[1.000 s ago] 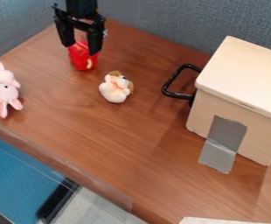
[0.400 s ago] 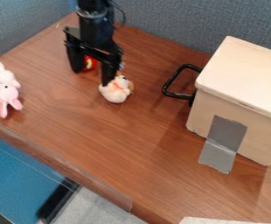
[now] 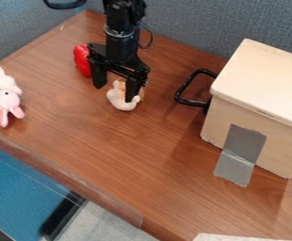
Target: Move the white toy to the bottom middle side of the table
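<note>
The brown wooden table (image 3: 142,155) is bordered along its far side by a grey-blue fabric partition (image 3: 192,23). Its right part is occupied by a pale lidded box (image 3: 237,113), to whose left side a black handle (image 3: 179,94) is attached; by that handle the space to the right of the white toy (image 3: 118,101) is bounded, with bare wood left between the two. Grey tape (image 3: 237,155) is stuck to the front of the box and is run down onto the tabletop. At the left edge of the view a pink rabbit toy (image 3: 7,100) is placed, well apart from the rest. Nearer to the work, a red object (image 3: 82,59) is seen just beside the black gripper (image 3: 115,93), partly covered by its left-hand finger as viewed; whether the two are touching cannot be told.

The white toy is found on the upper middle part of the table, to the left of the handle and away from the near edge. It is reached over by the gripper, which is lowered from above with its two fingers held wide apart. The toy's right part is crossed by the right-hand finger as viewed, while the other finger is positioned to its upper left. Whether the toy is touched by either finger cannot be made out, and no closed grip on it is shown.
</note>
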